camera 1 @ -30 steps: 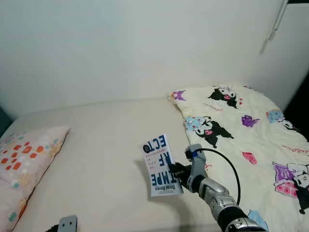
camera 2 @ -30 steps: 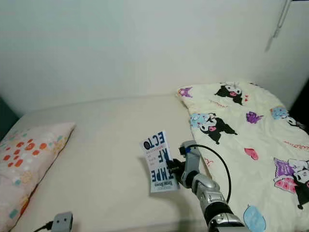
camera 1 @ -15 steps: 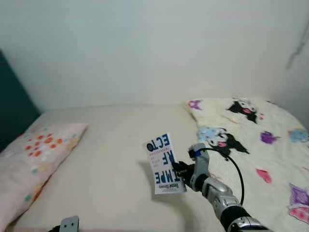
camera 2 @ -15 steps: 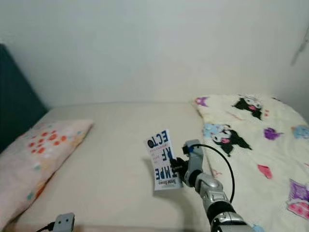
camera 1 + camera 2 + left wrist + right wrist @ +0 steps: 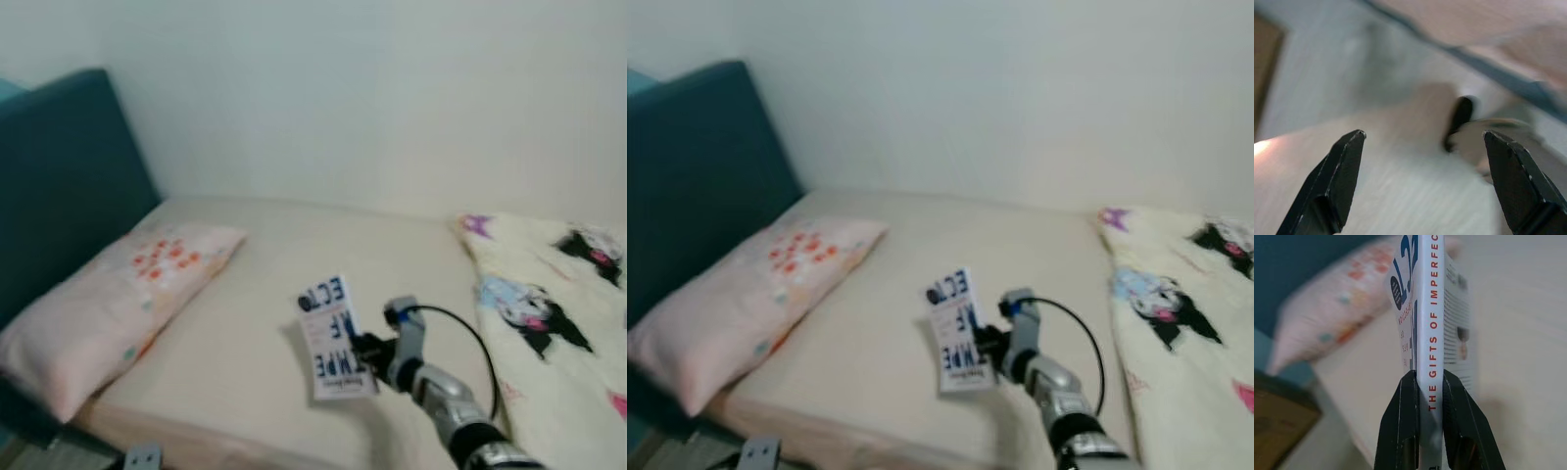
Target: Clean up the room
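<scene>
Pink pillow (image 5: 108, 313), teal headboard (image 5: 59, 186), cartoon-print blanket (image 5: 558, 304)

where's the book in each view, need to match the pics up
Left eye view: book, low centre, above the bed, clamped by the right gripper.
Right eye view: same book, low centre.
Right wrist view: spine-on, centre, between both fingers.
Left wrist view: not in it.
Shared landmark: the pink dotted pillow, beyond the book.

The right arm reaches forward, its right gripper (image 5: 1423, 421) clamping a book (image 5: 331, 336) upright; the left gripper (image 5: 1422, 183) hangs with fingers spread.
</scene>
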Available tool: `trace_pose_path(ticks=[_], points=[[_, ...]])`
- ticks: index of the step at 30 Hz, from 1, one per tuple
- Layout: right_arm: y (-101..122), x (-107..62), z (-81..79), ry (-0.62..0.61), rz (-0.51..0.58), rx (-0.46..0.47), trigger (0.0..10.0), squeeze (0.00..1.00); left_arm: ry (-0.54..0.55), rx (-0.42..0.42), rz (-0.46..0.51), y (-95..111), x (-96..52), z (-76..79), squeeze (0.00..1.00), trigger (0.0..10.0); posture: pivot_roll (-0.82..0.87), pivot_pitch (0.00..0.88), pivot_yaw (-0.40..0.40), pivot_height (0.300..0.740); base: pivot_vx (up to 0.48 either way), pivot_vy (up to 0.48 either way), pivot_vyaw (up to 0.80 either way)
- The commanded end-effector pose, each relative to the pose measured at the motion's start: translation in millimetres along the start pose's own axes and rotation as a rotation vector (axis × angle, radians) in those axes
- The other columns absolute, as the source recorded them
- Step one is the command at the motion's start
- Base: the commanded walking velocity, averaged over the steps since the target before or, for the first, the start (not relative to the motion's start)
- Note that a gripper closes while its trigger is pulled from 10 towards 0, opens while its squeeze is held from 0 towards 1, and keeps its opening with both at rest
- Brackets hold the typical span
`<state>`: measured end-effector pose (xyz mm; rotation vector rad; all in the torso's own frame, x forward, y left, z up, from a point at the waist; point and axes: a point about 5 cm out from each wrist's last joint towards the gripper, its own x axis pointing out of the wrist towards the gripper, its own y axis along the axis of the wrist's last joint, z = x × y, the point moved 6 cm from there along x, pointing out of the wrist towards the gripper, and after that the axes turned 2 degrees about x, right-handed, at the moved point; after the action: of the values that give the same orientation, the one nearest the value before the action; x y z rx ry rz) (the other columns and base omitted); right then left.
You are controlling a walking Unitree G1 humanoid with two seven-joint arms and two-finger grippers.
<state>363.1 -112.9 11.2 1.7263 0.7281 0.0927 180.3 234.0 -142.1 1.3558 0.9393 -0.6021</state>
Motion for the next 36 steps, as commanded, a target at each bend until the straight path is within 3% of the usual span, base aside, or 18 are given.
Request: trace_pose_path(ticks=[1, 22, 26, 36], points=[[1, -2.8, 3.6, -0.005, 0.009, -0.007, 10.0, 0.00, -0.002, 0.005, -0.016, -6, -0.6, 2.5, 0.00, 10.0, -0.05, 0.020, -0.002, 0.702, 0.000, 0.000, 0.76], [1, -4.4, 3.0, 0.013, 0.021, 0.011, 10.0, 0.00, -0.016, -0.006, -0.011, -5, -0.2, 6.7, 0.00, 10.0, -0.06, 0.025, 0.001, 0.702, 0.000, 0.000, 0.76], [2, -5.2, 9.7, -0.032, 0.019, -0.001, 10.0, 0.00, -0.019, -0.008, -0.013, -6, -0.5, 6.7, 0.00, 10.0, -0.06, 0.024, 0.001, 0.702, 0.000, 0.000, 0.74], [2, -8.3, 22.0, -0.104, 0.006, -0.014, 10.0, 0.00, -0.036, 0.006, -0.017, -7, -0.6, 9.0, 0.00, 10.0, -0.07, 0.024, 0.001, 0.702, 0.100, 0.000, 0.00]])
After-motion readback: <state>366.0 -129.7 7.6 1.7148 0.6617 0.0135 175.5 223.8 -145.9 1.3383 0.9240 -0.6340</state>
